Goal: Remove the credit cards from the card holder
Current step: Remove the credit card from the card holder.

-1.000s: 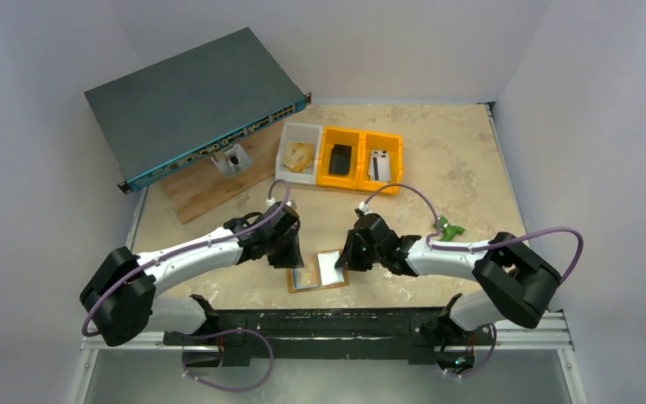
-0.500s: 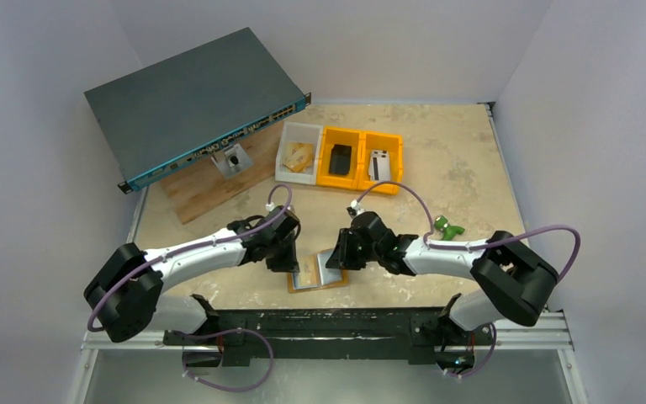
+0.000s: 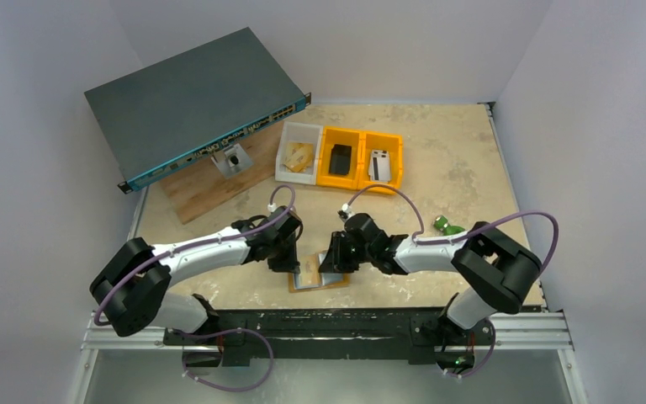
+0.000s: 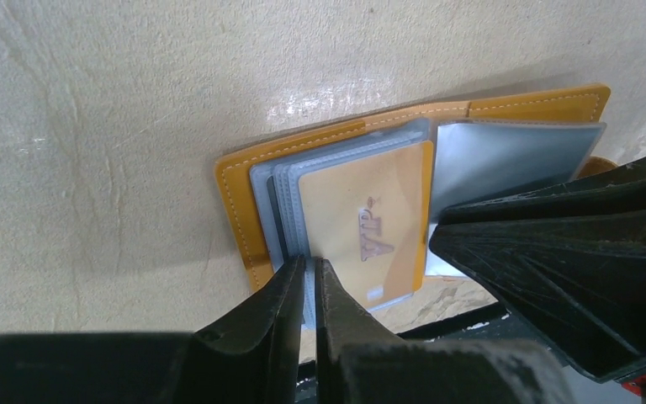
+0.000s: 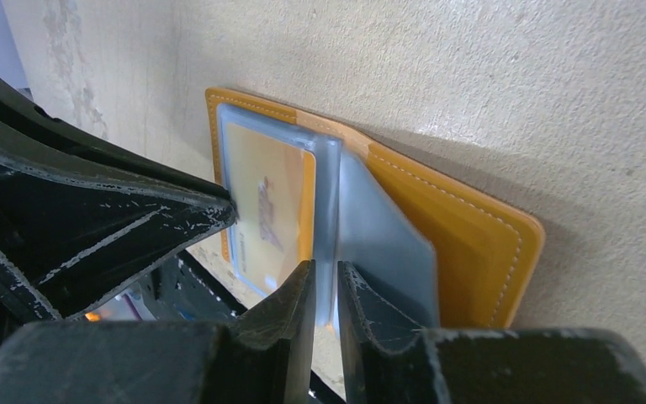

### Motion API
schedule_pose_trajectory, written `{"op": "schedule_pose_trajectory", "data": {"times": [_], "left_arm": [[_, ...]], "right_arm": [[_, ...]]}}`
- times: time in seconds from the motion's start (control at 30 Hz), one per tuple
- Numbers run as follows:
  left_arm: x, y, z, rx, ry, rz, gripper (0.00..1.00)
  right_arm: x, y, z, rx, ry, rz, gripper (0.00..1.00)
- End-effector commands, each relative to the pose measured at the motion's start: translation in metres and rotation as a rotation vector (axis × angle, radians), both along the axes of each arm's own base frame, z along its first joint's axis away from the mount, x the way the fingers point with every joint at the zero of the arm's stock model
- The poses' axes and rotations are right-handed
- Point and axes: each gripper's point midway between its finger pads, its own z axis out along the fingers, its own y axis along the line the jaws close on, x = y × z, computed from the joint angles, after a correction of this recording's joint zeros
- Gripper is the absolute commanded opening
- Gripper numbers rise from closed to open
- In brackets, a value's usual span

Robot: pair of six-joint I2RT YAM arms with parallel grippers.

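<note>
1. The small, flat, tan-orange leather card holder (image 4: 237, 202) lies open on the sandy-coloured worktop (image 4: 92, 126). It sits right between the two hands.
2. The left hand (image 4: 309, 266) has its fingers pressed nearly together. It seems to pinch the near edge of the stack of clear plastic sleeves (image 4: 273, 202), right at its fingertips.
3. The right hand (image 5: 326, 271) is pressed nearly together too. It looks to be pinching one clear sleeve page (image 5: 387, 244) that stands up from the holder just ahead of its fingers.
4. A second ago the right hand was at the side of the holder away from the left hand, and the pale page lay flat. Now the right hand has slid in close to the left hand, and the page is lifted.
5. The left hand has hardly moved, but its fingers have come closer together.
6. The shiny gold card (image 4: 362, 219) lies just past the left fingertips, still inside its sleeve. No card is out yet.
7. With the page turned aside, the gold card is uncovered, so pulling it out looks like the next step.
</note>
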Motion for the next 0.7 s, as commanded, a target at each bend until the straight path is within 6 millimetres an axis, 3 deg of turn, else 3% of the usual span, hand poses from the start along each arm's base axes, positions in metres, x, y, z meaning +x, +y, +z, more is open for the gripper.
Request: {"op": "schedule_pose_trajectory", "data": {"times": [0.0,0.67], "left_arm": [[0.007,-0.002,-0.001,0.006,-0.016,-0.004,0.09],[-0.003,0.003,-0.023,0.058,0.07,0.032,0.0]], "right_arm": [[0.003,0.018,0.015,0.084,-0.017,0.027,0.17],[-0.009,0.018,-0.001,0.126,0.048,0.036,0.19]]}}
